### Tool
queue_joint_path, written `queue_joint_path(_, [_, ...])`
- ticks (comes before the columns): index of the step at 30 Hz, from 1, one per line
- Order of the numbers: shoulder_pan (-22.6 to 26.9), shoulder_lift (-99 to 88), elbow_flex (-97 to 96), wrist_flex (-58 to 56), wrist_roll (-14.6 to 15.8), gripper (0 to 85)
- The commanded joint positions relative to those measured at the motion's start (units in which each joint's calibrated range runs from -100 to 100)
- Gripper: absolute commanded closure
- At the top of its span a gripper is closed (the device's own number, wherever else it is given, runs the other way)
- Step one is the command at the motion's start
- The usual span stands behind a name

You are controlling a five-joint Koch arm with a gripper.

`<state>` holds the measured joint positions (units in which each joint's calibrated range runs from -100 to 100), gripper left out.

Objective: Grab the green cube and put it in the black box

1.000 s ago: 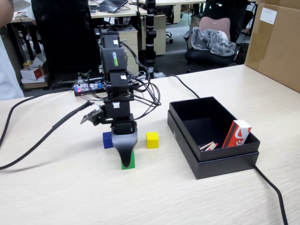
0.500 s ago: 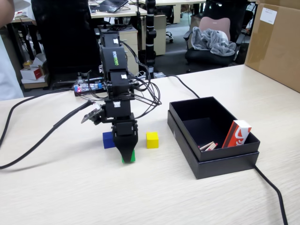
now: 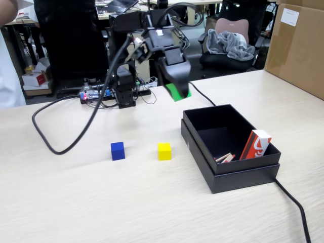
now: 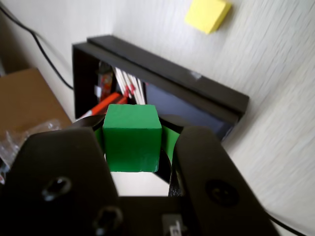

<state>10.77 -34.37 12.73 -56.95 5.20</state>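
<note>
Item: my claw [image 4: 133,147]. It was clamped on the green cube [image 4: 132,137], one jaw on each side face; the wrist view showed the cube seated squarely between them, top face level. I held it raised clear of the table [image 3: 76,202] so it would pass over a rim rather than strike one.

Item: green cube, location. In the fixed view it [image 3: 176,92] hung in the air toward the table's far edge, just short of the far corner of the black box [image 3: 238,174], not yet above the opening. I judged the carry to be partly done, with the release not yet due.

Item: black box. It sat toward the right edge of the table in the fixed view, open side up, so that a drop from above would serve. It already held a red and white packet [image 3: 255,144] leaning against the right wall, and some thin sticks; the far half of the floor was bare, the better landing spot.

Item: blue cube [image 3: 117,151] and yellow cube [image 3: 164,151]. Both rested mid-table, left of the box, well apart from my claw and not in the way.

Item: black cable [image 3: 293,202]. It lay across the near right corner.
</note>
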Motion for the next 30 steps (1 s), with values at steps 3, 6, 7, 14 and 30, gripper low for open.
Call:
queue_joint_path(3, [3.5,0.6,3.3,-0.4,1.3,83.1])
queue_joint_path(6, [4.2,6.1,3.6,-0.4,1.4,83.0])
queue_joint_path(7, [4.3,8.3,3.9,-0.4,1.4,83.0])
queue_joint_path(14, [4.1,28.6,12.1,-0.4,1.4,83.0])
queue_joint_path(30, [4.0,44.3,14.5,-0.3,1.2,76.5])
